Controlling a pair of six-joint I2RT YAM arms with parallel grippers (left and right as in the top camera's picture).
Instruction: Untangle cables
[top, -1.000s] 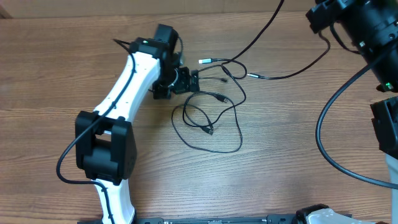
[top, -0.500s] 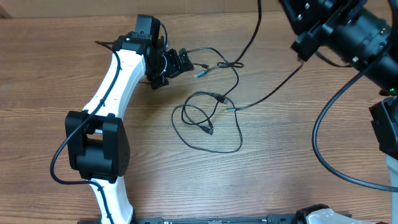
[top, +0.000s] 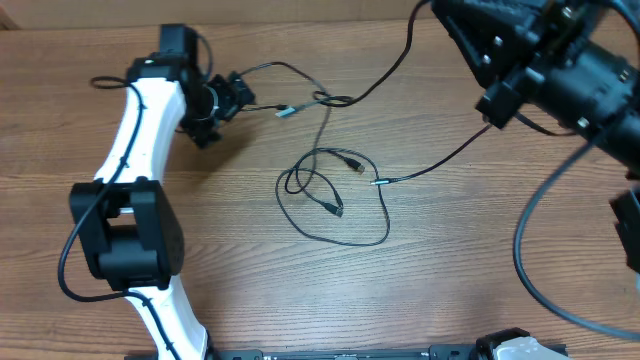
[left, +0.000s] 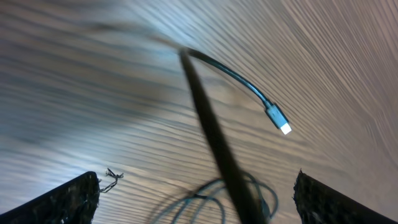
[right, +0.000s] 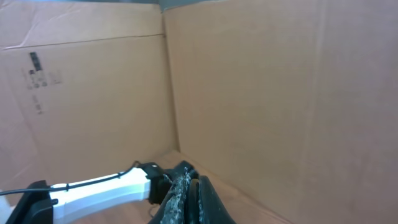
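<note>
Several thin black cables (top: 335, 215) lie in loose loops mid-table. One cable (top: 290, 68) arcs from my left gripper (top: 230, 95) to the loops. In the left wrist view the fingers (left: 199, 193) stand wide apart. A cable (left: 214, 137) runs between them, and its plug (left: 281, 124) lies on the wood beyond. My right gripper (top: 490, 112) is raised at the upper right. A taut cable (top: 440, 155) drops from it to a plug (top: 378, 182). In the right wrist view its fingers (right: 189, 186) are pressed together, and the cable is hidden there.
The left arm's white links (top: 140, 130) stretch along the table's left side. A thick black arm cable (top: 520, 240) curves down the right side. Brown cardboard walls (right: 249, 93) stand behind the table. Another thin strand (top: 395, 65) rises toward the right arm.
My left gripper has swung left and back, dragging its cable and dark plug along. My right arm has moved left, and its cable's plug has slid down toward the middle loops.
</note>
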